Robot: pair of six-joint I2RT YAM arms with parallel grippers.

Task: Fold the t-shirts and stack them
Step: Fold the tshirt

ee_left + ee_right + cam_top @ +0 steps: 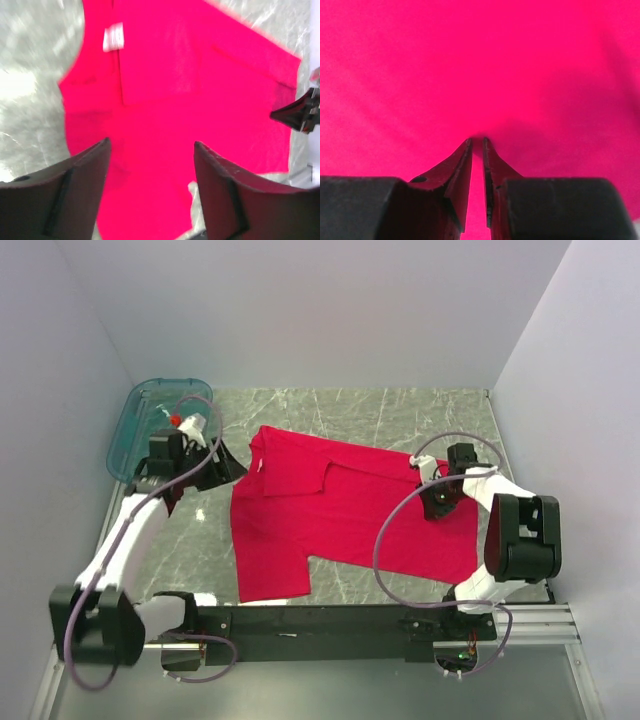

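As the shirt [340, 510] lies flat on the surface [400, 410], the right claw [476, 140] hovers nearly shut just over the cloth near its hem, apparently to lift a fold. Farther off, the left claw [150, 145] hovers spread by the collar end, near the tub [140, 425].

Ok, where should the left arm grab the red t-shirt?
Probably pinch the red t-shirt at its left edge near the white label, coming down from above on the left. It lies flat on the table, so only an edge gives the open left tool something to close on.
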